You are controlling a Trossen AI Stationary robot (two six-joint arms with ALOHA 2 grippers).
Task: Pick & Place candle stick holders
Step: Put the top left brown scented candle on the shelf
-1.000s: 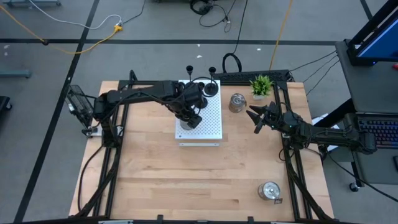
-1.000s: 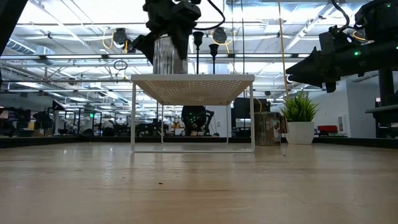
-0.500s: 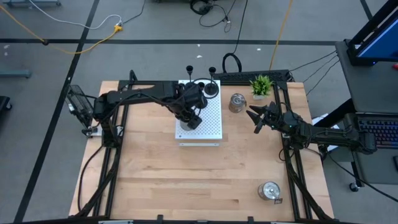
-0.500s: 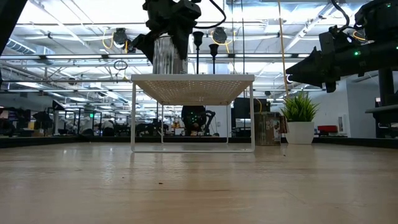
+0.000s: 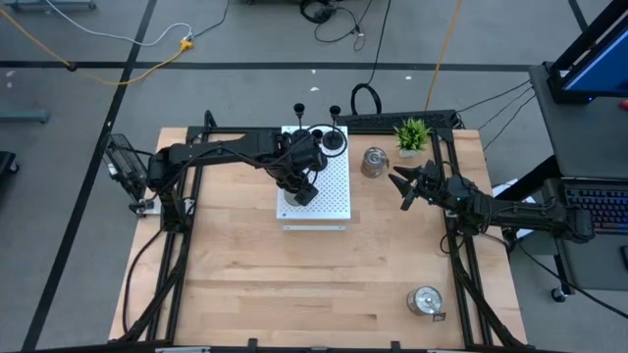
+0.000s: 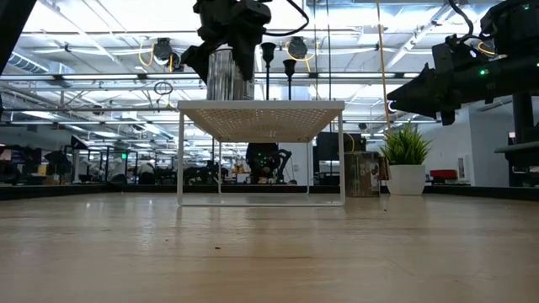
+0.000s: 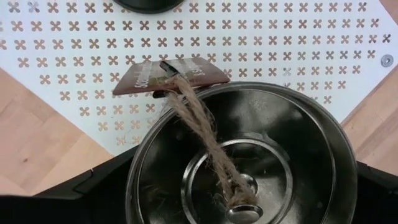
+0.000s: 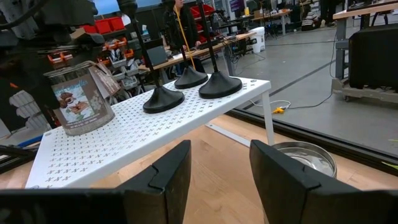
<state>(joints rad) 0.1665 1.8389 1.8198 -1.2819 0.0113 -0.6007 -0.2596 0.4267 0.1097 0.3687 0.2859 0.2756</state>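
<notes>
Even, bright overhead light. Low view: ceiling lights (image 6: 109,17) blow out; near surface (image 6: 269,261) blurred. Soft shadows; glare inside silver holder (image 7: 242,155).

White cross-perforated board (image 7: 298,56); shiny silver holder (image 7: 242,155) with brown tag (image 7: 171,76); black holders (image 8: 186,84); green plant (image 5: 412,131)
</notes>
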